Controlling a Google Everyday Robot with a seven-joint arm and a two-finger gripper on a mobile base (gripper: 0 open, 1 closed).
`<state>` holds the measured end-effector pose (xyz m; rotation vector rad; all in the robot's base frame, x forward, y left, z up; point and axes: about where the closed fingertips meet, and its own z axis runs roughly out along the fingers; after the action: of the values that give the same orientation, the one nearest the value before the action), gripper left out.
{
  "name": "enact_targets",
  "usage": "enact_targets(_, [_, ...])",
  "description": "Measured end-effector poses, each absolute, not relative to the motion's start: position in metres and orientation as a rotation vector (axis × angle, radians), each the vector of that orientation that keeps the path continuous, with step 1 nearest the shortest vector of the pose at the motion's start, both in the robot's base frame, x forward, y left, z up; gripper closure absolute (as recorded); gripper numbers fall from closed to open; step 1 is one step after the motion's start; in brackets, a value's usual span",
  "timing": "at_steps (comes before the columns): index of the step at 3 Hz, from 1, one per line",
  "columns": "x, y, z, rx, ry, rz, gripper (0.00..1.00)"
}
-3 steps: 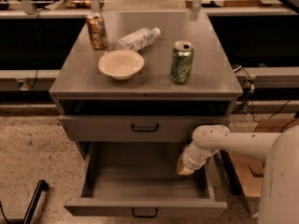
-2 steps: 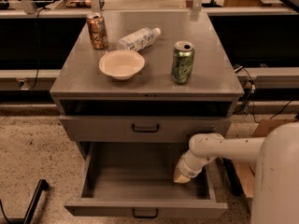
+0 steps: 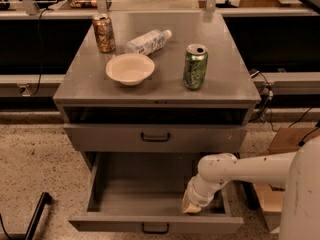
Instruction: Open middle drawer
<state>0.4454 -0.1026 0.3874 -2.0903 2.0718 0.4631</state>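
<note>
The middle drawer (image 3: 150, 204) is pulled well out of the grey cabinet. Its shallow tray looks bare, and its low front panel carries a small dark handle (image 3: 155, 228) at the bottom of the view. My gripper (image 3: 192, 206) hangs from the white arm (image 3: 240, 169) coming in from the right. It sits down inside the drawer at its right front corner, just behind the front panel. The taller-fronted drawer (image 3: 155, 136) above is closed. The lowest drawer is hidden under the open one.
On the cabinet top (image 3: 225, 79) stand a brown can (image 3: 103, 33), a lying plastic bottle (image 3: 148, 41), a white bowl (image 3: 130, 69) and a green can (image 3: 195, 66). A cardboard box (image 3: 287, 141) and cables lie to the right. A black bar (image 3: 35, 216) crosses the speckled floor at the left.
My gripper has moved down and toward the drawer's front edge, sliding slightly left. The drawer stays pulled out about as far as before.
</note>
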Motion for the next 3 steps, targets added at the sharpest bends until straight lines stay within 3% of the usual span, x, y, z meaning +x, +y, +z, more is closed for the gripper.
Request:
enact_targets(1, [0.410, -0.098, 0.394, -2.122, 2.070, 0.558, 1.00])
enact_targets(3, [0.398, -0.098, 0.400, -2.135, 2.059, 0.588, 1.00])
